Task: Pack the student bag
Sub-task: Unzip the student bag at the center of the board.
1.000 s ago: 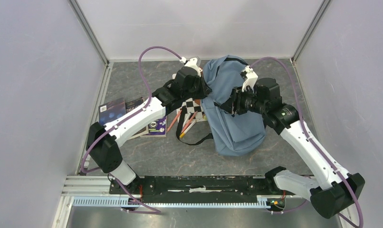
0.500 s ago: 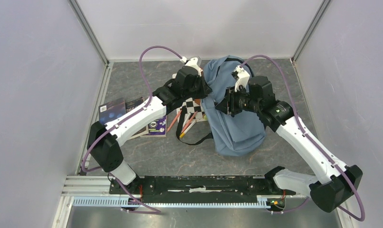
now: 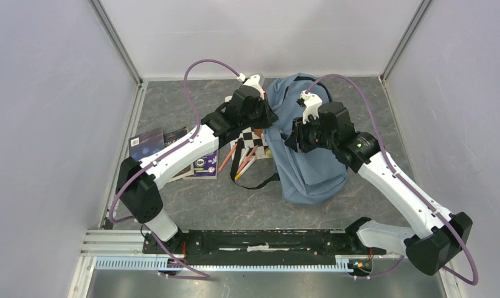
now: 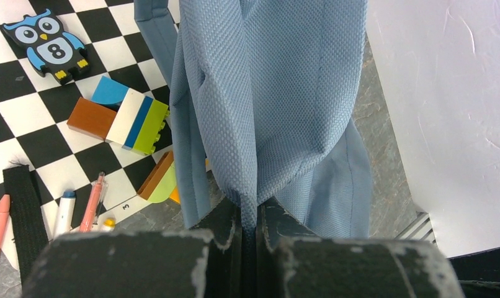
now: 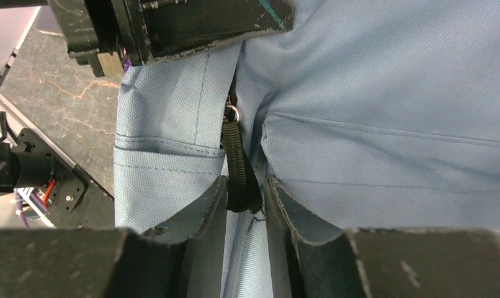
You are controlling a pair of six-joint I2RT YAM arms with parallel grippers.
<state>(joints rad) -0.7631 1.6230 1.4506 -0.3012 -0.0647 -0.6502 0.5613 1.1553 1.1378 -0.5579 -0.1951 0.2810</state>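
Top external: one student bag (image 3: 312,171) slumped on the table (image 3: 198,198), right of centre, beside one chequered board (image 3: 255,138). I count two arms, left arm (image 3: 173,155) and right arm (image 3: 396,186), both bent in over it. Left wrist: one owl tile (image 4: 51,45), four pens (image 4: 93,198); the left gripper (image 4: 249,208) is clamped tight on a fold of bag fabric. The right gripper (image 5: 244,192) is nearly closed, one black pull strap (image 5: 237,161) between its fingers; whether it pinches, I cannot tell. Versus a second ago: right wrist swung leftward, nearer the left gripper; left arm unchanged.
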